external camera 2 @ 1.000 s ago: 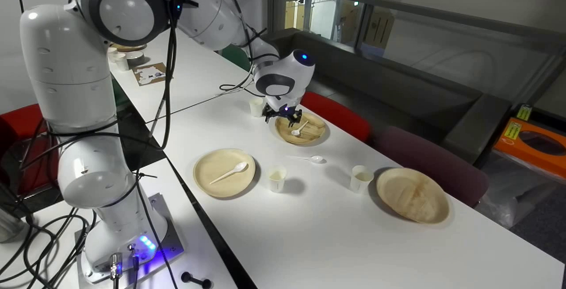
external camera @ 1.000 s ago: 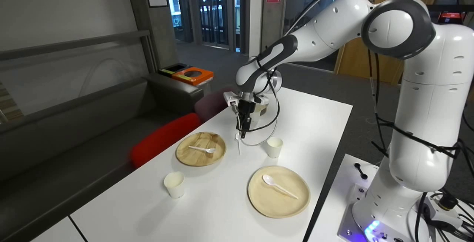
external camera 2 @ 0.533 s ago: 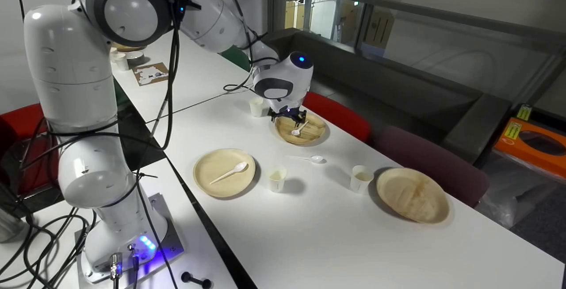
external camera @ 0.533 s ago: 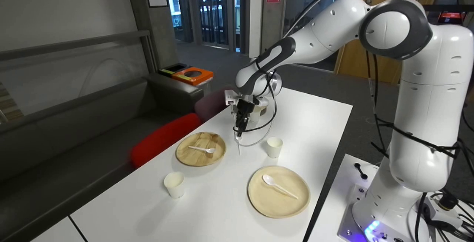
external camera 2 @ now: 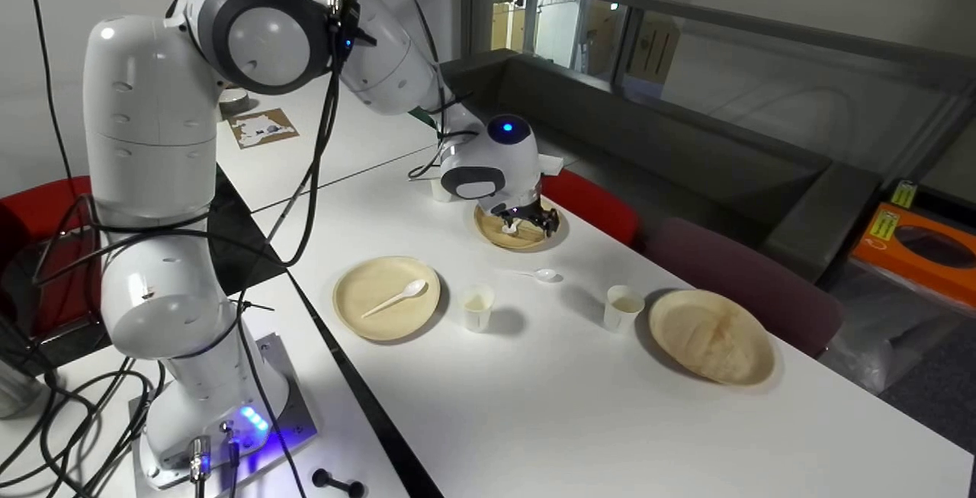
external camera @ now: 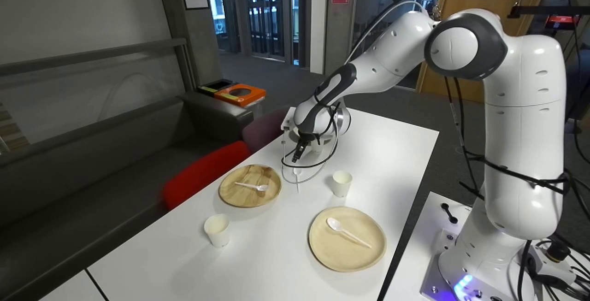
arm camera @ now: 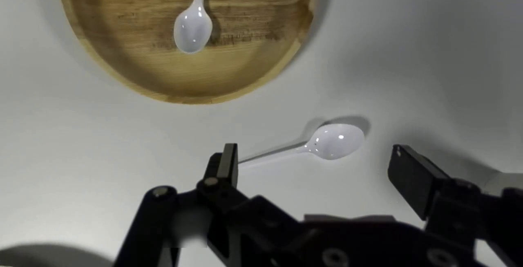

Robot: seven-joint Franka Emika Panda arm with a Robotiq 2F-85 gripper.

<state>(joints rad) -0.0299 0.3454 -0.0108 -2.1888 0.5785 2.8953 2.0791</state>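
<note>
My gripper (arm camera: 314,152) is open and empty above the white table. It also shows in both exterior views, small and dark (external camera: 297,154) (external camera 2: 530,222). A white plastic spoon (arm camera: 336,141) lies on the table, its bowl seen between the fingers in the wrist view; the left finger (arm camera: 229,160) hides the handle's end. The spoon also shows in both exterior views (external camera: 297,172) (external camera 2: 544,274). Beside it is a brown wooden plate (arm camera: 184,89) with another white spoon (arm camera: 193,30) on it; the gripper partly covers this plate (external camera 2: 497,234) in an exterior view.
A paper cup (external camera: 317,146) stands partly hidden behind the gripper. Other cups (external camera: 341,184) (external camera: 217,230) stand on the table. A pale plate (external camera: 327,250) holds a spoon (external camera: 334,223); another plate (external camera 2: 713,338) lies near the chair-side edge. A red chair (external camera: 207,172) adjoins the table.
The arm's elbow has dropped and reached forward. In an exterior view the gripper has moved right and slightly down, closer to the loose spoon, and tilted. The things on the table have not moved.
</note>
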